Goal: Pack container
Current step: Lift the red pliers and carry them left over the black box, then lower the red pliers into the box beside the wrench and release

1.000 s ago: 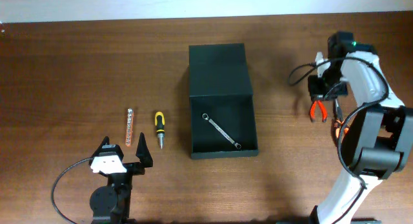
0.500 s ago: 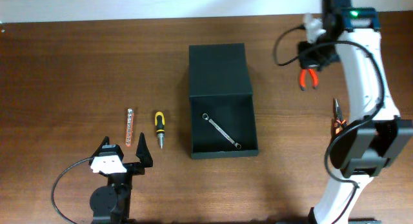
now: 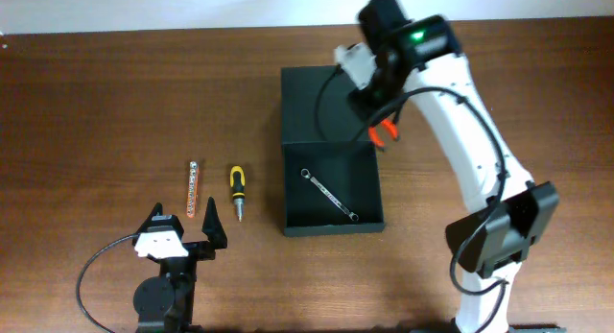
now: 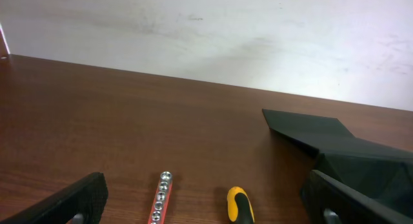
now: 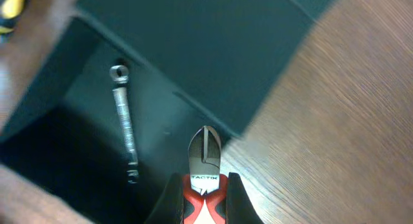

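i am viewing the workspace through three cameras. the container [image 3: 307, 206] is sitting open near the middle of the table [image 3: 96, 103], and its flat lid [image 3: 326, 103] is folded back on the far side, raised above the tabletop. a silver wrench [image 3: 329, 196] is lying diagonally on the container floor.

the right gripper [image 3: 382, 124] is hanging above the container's right edge, close to the line where the lid is joining the box. its fingers are clamping the red handles of a pair of pliers [image 5: 205, 161]. in the right wrist view the plier nose is pointing away from the fingers, over the corner where the lid, the box and the bare wood are meeting. the wrench is showing to the left of the nose, inside the box. i cannot tell how high the pliers are hanging above the rim.

the left gripper [image 3: 184, 223] is hanging above the near left of the table with its jaws spread wide and grasping nothing. just beyond it, a screwdriver [image 3: 235, 191] with a yellow and black handle is lying on the wood, tip toward the near edge. a slim perforated bar [image 3: 192, 189] is lying parallel beside it, on its left. both are lying well apart from the container.
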{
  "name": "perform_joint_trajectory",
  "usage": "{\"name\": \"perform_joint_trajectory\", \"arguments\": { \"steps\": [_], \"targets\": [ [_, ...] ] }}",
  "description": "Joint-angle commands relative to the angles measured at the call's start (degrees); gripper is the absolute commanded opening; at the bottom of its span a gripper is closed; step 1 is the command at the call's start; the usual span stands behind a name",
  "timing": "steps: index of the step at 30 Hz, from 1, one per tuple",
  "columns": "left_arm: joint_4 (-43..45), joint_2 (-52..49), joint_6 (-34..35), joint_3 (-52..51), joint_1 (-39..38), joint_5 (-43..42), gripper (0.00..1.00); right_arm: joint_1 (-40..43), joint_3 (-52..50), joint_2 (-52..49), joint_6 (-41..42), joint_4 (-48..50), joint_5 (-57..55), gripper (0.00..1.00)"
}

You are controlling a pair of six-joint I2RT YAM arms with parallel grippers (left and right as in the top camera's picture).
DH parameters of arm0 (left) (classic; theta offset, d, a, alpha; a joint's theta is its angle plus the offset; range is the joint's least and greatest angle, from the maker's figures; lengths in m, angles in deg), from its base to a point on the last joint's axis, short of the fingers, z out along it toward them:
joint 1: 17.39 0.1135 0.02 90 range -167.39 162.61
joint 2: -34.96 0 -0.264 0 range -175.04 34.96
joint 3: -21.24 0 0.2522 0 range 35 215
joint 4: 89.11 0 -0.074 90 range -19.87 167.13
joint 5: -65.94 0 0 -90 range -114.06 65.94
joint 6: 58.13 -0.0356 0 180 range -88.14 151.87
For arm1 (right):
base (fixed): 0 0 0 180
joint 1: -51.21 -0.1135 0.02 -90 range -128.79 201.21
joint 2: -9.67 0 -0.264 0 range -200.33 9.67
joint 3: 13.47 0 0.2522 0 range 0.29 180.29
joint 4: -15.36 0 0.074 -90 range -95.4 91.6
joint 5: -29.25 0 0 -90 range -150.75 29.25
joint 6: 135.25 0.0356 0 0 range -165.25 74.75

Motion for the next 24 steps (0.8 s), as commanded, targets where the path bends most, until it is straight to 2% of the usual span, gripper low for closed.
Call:
{"name": "perform_joint_trajectory", "arguments": {
  "steps": [1,7,16,24],
  "targets": [
    [-0.26,0.07,-0.94,-0.13,-0.22,-0.42,0.99,-3.48,1.14,-0.17,-1.25,-0.04,0.5,0.04],
    [-0.26,0.07,-0.94,-0.13,-0.22,-0.42,0.99,-6.8,-1.57,-0.2,-1.2,0.63,0.57,0.04],
    [-0.26,0.07,-0.94,-0.13,-0.22,-0.42,0.99,-6.91,-13.25,-0.2,-1.03,7.87,3.85,0.04],
    [-0.26,0.07,-0.94,-0.13,-0.22,-0.42,0.99,-6.91,-17.46,-0.2,-1.01,8.87,6.58,0.04]
  ]
}}
